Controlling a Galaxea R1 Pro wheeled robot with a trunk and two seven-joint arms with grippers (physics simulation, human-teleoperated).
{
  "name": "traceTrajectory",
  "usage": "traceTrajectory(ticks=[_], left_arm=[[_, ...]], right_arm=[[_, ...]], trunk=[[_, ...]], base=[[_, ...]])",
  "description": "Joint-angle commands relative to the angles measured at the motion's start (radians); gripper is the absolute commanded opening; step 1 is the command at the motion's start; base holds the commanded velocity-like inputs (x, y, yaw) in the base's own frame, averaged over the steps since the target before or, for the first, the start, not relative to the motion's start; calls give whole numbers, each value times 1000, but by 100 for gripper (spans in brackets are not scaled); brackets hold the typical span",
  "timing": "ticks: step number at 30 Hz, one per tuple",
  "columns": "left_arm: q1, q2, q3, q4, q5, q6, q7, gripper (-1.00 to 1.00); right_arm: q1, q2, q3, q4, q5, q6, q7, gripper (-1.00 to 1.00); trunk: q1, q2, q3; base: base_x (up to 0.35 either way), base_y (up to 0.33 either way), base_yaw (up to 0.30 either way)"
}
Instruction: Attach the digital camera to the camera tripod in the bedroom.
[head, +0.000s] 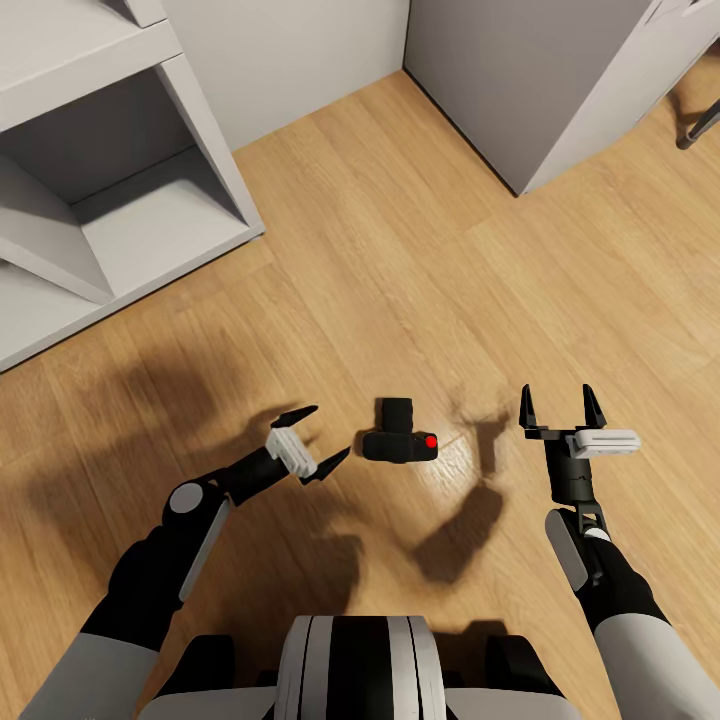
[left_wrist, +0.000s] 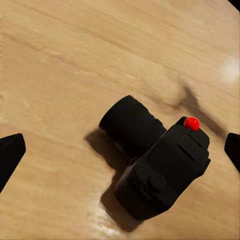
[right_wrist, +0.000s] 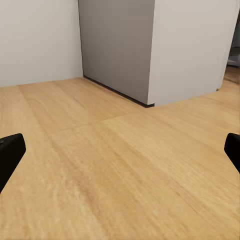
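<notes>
Head view is showing us the camera (head: 400, 433) lying on the floor (head: 420, 250) between our left gripper (head: 310, 443) and right gripper (head: 560, 402), both gaping wide and empty.

The digital camera (head: 399, 436) lies on the floor (head: 400, 260) between the left gripper (head: 312, 445) and the right gripper (head: 561, 403), just beside the left one. A shelf unit (head: 110, 190) stands far left, a cabinet (head: 540, 80) far right.
</notes>
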Motion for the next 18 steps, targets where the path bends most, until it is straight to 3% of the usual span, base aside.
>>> traceTrajectory(ticks=[1,4,9,18], left_arm=[[-1,0,2,-1,-2,-7,1,100],[-1,0,23,-4,1,-8,1,100],[-1,-4,92,-8,3,-10,-3,100],[-24,-3,125,-8,3,-7,-4,100]], right_arm=[[0,0,-1,1,-9,-1,10,100],[0,0,-1,1,-9,-1,10,100],[0,0,-1,1,-9,-1,10,100],[0,0,-1,1,-9,-1,10,100]], trunk=[[0,0,0],[0,0,0],[0,0,0],[0,0,0]], base=[[0,0,0],[0,0,0],[0,0,0],[0,0,0]])
